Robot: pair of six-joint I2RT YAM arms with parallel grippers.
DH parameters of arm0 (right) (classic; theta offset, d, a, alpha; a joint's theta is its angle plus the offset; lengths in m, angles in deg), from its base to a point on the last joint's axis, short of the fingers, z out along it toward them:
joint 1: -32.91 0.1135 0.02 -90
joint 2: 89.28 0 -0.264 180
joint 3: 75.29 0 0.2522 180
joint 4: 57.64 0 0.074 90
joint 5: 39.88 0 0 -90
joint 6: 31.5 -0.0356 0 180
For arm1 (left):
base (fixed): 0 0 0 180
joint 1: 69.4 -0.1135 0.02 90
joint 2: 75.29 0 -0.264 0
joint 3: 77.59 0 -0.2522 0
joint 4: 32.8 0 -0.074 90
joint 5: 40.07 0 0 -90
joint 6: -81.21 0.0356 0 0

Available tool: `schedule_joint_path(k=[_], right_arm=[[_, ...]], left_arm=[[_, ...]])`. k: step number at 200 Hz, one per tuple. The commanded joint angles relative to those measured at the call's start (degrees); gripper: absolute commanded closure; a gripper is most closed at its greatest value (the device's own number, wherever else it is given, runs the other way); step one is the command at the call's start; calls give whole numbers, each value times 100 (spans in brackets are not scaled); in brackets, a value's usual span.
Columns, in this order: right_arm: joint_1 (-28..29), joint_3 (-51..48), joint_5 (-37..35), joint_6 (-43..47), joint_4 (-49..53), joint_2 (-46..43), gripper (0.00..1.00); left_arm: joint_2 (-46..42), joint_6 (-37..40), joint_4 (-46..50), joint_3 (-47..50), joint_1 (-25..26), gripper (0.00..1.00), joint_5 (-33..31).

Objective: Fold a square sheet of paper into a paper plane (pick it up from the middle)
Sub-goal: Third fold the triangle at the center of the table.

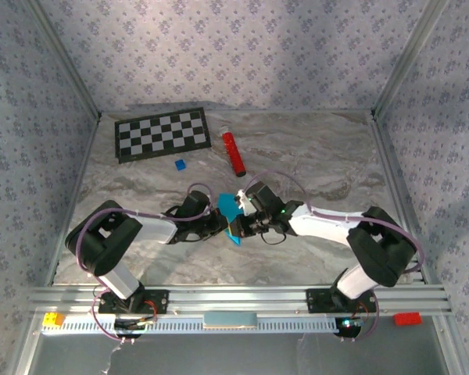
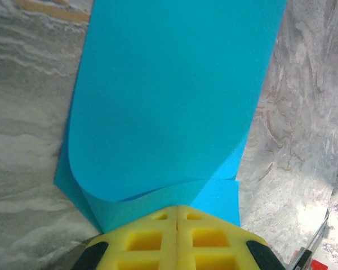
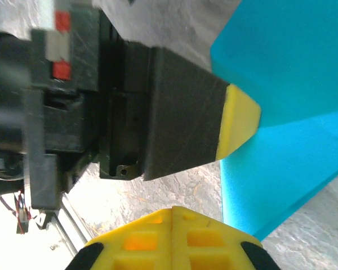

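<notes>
Left wrist, paper stretching away from claw

**Top external:** fixed high behind the arm bases at 6 o'clock, facing down toward 12 o'clock across the whole tabletop.
**Left wrist:** close range, looking past the left hand onto the square sheet of paper.
**Right wrist:** equally close, looking past the right hand.

All three views share that sheet.
</notes>
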Motion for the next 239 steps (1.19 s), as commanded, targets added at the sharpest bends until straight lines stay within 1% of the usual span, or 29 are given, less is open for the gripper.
schedule_joint_path(k=[1, 16, 65, 117, 202, 208, 239], right_arm=[[24, 274, 12, -55, 339, 291, 97], [48, 428, -29, -47, 507, 482, 99], [140, 730, -73, 1, 759, 878, 99], [162, 636, -279, -77, 731, 1132, 99], [48, 90, 25, -196, 297, 976, 98], [47, 42, 60, -335, 270, 961, 97], [46, -165, 181, -415, 177, 792, 96]], left_arm=[[125, -50, 491, 108, 62, 100, -231], [104, -79, 482, 108, 82, 100, -256], [113, -137, 444, 124, 86, 100, -290], [133, -179, 385, 104, 91, 100, -290], [218, -158, 438, 119, 93, 100, -318], [209, -159, 442, 117, 89, 100, -338], [182, -171, 495, 135, 93, 100, -381]])
